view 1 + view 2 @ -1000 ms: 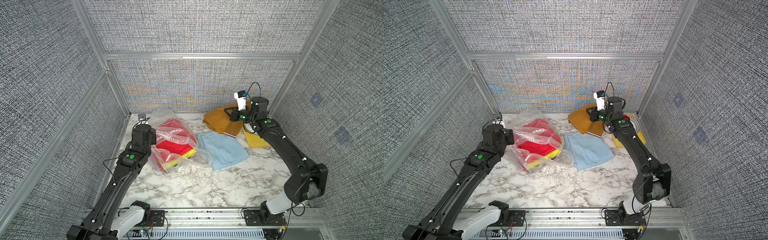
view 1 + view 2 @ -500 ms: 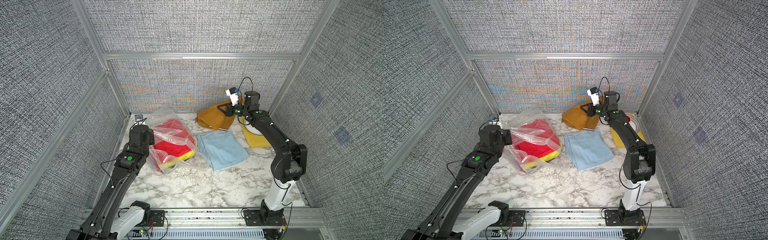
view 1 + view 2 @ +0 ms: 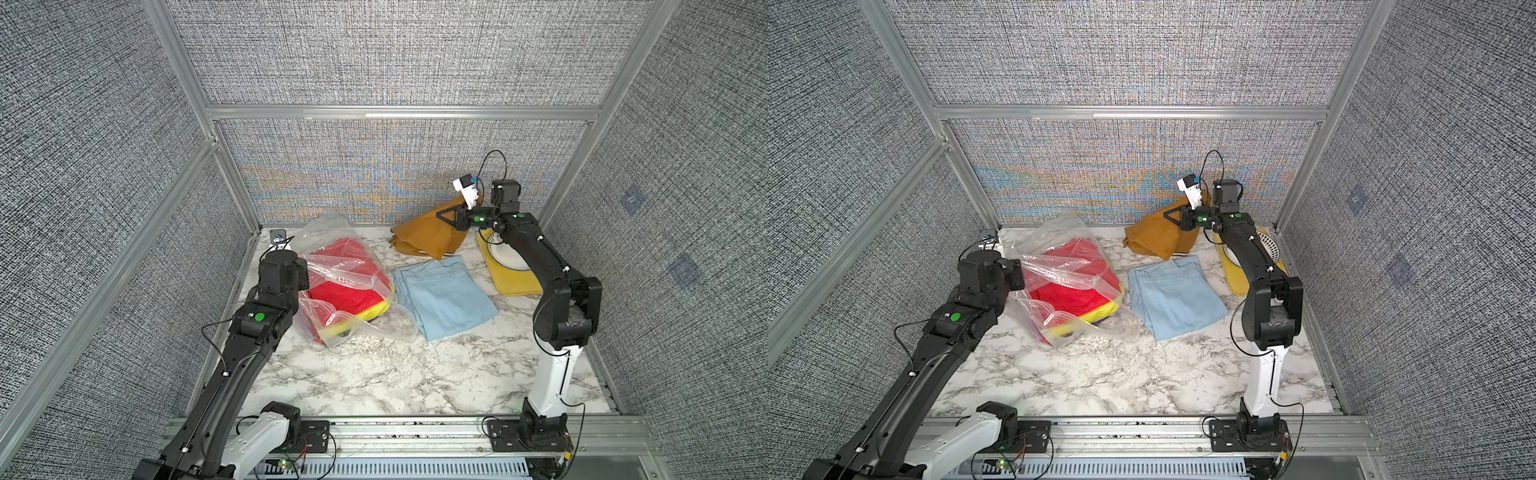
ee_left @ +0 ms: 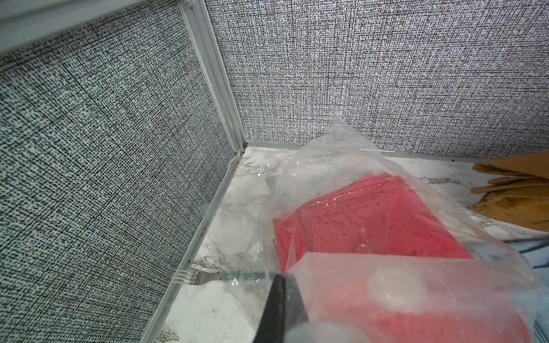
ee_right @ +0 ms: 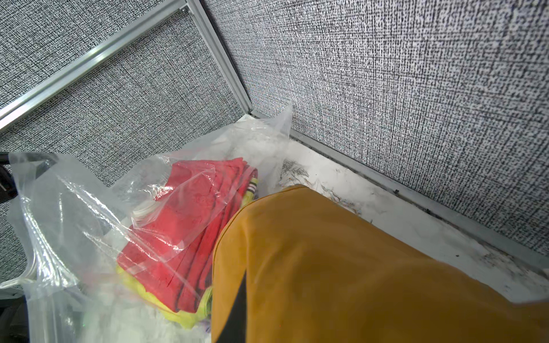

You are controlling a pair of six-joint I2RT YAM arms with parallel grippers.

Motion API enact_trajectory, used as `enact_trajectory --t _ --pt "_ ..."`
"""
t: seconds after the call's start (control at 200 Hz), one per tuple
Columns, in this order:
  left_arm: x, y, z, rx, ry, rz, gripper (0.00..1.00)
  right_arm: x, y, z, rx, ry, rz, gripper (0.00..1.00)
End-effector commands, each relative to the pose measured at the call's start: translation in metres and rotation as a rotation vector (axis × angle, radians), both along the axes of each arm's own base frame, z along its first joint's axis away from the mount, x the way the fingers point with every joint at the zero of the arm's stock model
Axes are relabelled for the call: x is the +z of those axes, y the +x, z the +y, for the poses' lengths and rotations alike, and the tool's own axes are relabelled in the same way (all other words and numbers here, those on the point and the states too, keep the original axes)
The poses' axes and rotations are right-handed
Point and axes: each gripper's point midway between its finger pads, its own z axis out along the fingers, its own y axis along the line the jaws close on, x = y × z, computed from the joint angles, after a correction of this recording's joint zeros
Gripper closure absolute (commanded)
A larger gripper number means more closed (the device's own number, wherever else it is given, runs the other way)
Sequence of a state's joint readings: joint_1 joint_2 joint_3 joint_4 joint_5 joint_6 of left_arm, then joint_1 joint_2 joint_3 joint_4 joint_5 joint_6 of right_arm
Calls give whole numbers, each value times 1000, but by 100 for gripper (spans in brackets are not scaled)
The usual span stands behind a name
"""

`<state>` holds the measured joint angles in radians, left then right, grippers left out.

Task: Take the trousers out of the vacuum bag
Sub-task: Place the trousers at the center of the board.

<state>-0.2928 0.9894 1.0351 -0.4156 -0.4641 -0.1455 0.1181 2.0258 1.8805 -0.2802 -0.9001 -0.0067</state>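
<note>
A: Fast one. What's the step, and how should it be done?

B: Looks like unloading, with one pair in the air. Working front to back, the vacuum bag [image 3: 353, 266] sits left of centre on the marble table [image 3: 374, 374], and its mouth looks open. The left arm should hold that film tight so the next pull doesn't drag the bag. The light blue trousers [image 3: 444, 295] lie flat just beside it, already out, and that's a good landing spot. The mustard brown trousers [image 3: 424, 237] hang at the back. I'd lower them until the cloth rests before letting go, and steer clear of the yellow tray [image 3: 511, 282].

A: What's left inside?

B: The red trousers [image 3: 345, 291] are on top and the yellow trousers [image 3: 365, 318] are under them. There's something darker below (can't tell the colour).

A: Fingers?

B: On the left gripper [image 4: 282, 285], the fingers [image 4: 276, 300] are pressed together and pinch a sheet of the bag's plastic. The valve disc is a blur right at the lens. A fork [image 4: 190, 277] lies by the side wall, ignored.

A: And the right?

B: The right gripper [image 3: 446, 217] is up near the back wall with its tips buried in mustard cloth, so no gap is visible. One end of the fabric hangs from it and the other end sags onto the marble. I'd call it clamped on a fold.
</note>
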Motion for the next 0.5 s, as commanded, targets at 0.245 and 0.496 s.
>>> enact_trajectory --t 0.245,0.496 --pt "13 4 3 19 -12 -56 100 -22 -45 -3 58 17 40 100" --pt "9 6 1 14 -14 -46 100 -33 -56 -10 0 -1 122 100"
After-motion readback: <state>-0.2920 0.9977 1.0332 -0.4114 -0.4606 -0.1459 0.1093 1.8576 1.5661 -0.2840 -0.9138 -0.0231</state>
